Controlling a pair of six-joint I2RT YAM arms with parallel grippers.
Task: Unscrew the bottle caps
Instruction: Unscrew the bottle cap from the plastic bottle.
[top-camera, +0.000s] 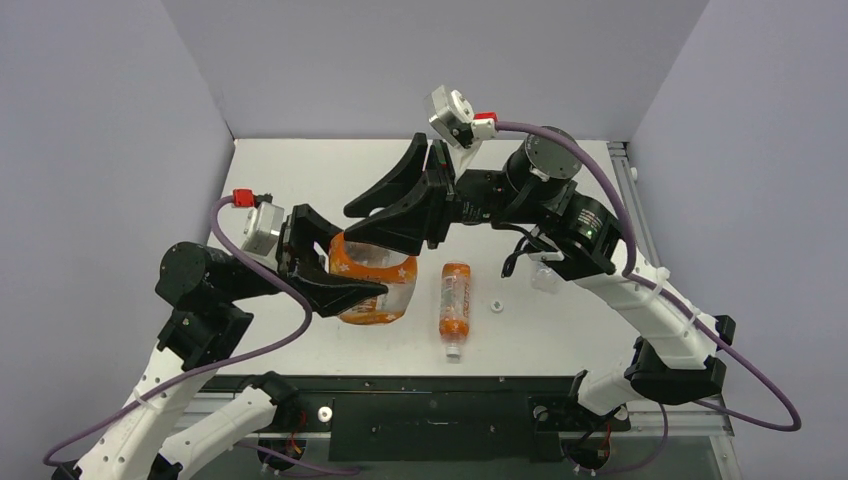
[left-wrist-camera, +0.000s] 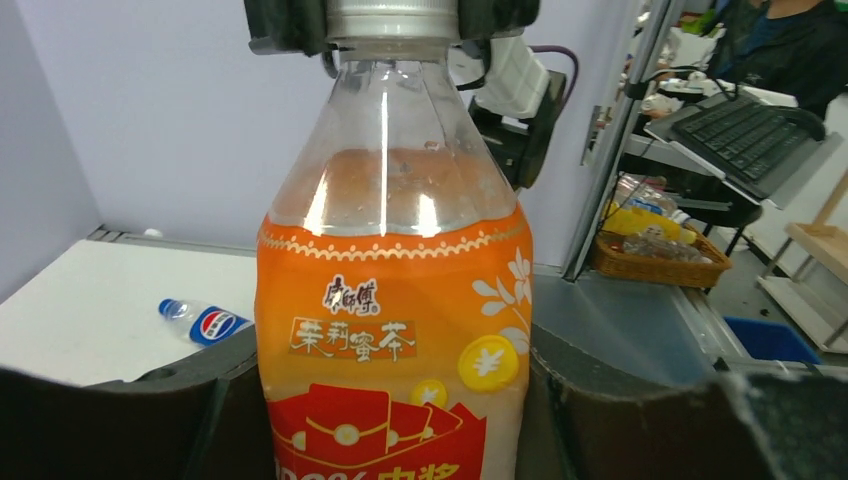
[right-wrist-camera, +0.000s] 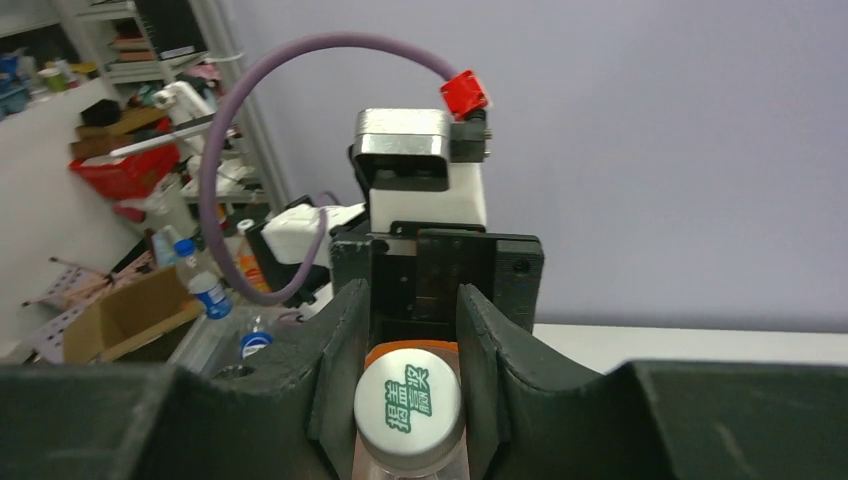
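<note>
- Bottle cap, white with green print on its top (right-wrist-camera: 408, 405): it sits screwed on the neck of the wide orange bottle (left-wrist-camera: 390, 330), which is held in the air above the white worktop (top-camera: 300, 165).
- The right jaws come in over the bottle from the right and are closed on this cap. One dark finger (right-wrist-camera: 335, 380) presses against each side of its rim.
- The left jaws are clamped on the bottle's body at label height, with a finger (left-wrist-camera: 120, 430) against each flank. The bottle is upright between them.
- The wide bottle has a clear shoulder above an orange label. It is held well clear of the worktop.
- A slim orange bottle (top-camera: 455, 298) lies on its side just to the right of the wide one without touching it, its neck end pointing toward the arm bases. That end is too small to show whether a cap is on it.
- A loose white cap (top-camera: 496, 305) lies on the worktop near the slim bottle, on its right side and apart from it.
- In the left wrist view, a Pepsi bottle (left-wrist-camera: 205, 322) lies on its side on the worktop behind and to the left of the wide bottle, well apart from it, with a blue cap (left-wrist-camera: 165, 307) on its neck.
</note>
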